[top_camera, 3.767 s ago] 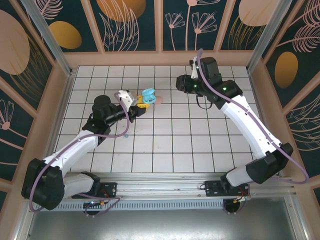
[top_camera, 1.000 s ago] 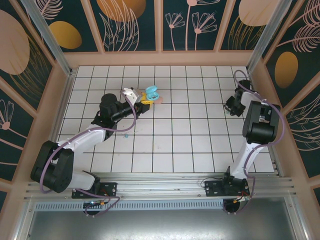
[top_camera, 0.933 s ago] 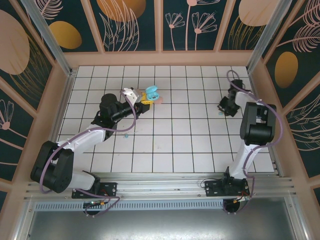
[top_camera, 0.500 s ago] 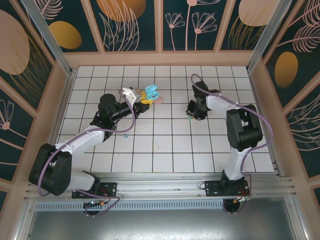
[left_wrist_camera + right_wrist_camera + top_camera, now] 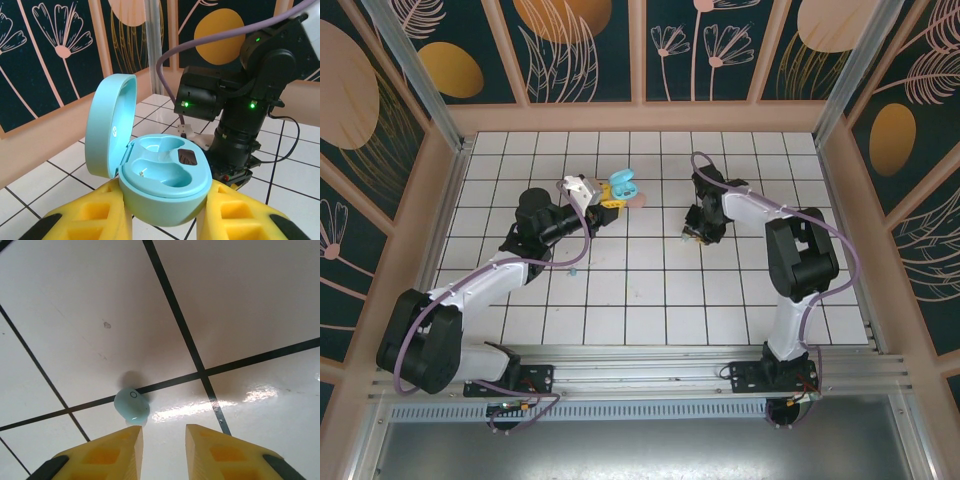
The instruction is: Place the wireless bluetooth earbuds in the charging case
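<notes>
Case: I see a teal-blue rounded plastic charging case (image 5: 160, 180), with one dark brown patch beside the wells.
Earbud: tiny pale teal plastic earbud (image 5: 131, 405), with a small dark ring mark.
Bench: glossy white tiled bench (image 5: 650, 290), black grid lines.
Grippers: left gripper (image 5: 165, 212) and right gripper (image 5: 162, 440) show me yellow fingers (image 5: 95, 215) with black patches.
Walls: dark navy wall panels (image 5: 590, 50), peach line-drawn flowers, orange ovals.

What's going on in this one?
The left pincer is clamped on the open teal-blue plastic charging case, lid up and both wells empty. The right pincer hovers low over a small teal-blue plastic earbud lying on the white tiled floor, jaws apart just short of it, gripping nothing. No earbud is in the case yet.
</notes>
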Controlling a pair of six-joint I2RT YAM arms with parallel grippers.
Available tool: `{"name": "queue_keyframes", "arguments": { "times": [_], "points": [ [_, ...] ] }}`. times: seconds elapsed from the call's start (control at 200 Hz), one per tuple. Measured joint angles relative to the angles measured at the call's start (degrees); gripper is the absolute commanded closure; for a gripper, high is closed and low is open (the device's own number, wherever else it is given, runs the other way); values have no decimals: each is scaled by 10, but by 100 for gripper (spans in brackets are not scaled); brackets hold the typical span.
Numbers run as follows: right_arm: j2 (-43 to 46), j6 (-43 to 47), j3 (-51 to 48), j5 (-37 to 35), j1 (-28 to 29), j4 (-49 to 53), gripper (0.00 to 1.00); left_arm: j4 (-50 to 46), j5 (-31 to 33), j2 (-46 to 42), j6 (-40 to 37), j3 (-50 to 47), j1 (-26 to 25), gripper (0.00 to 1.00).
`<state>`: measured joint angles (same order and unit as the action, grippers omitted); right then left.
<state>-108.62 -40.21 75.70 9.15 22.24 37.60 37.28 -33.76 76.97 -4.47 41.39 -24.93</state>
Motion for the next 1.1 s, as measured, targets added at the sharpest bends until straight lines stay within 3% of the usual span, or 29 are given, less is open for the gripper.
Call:
{"name": "queue_keyframes", "arguments": {
  "times": [0.31, 0.47, 0.656, 1.101],
  "points": [
    [-1, 70, 85, 7, -15, 6, 77, -7, 6, -15, 0, -2, -3, 79],
    [18, 73, -6, 46, -16, -66, 79, -10, 9, -25, 0, -6, -3, 78],
    [43, 86, -121, 71, -27, -140, 72, -15, 9, -25, 0, -6, -3, 78],
    [52, 146, -144, 70, -29, -207, 72, -20, 12, -25, 0, -6, -9, 79]
  ]
}}
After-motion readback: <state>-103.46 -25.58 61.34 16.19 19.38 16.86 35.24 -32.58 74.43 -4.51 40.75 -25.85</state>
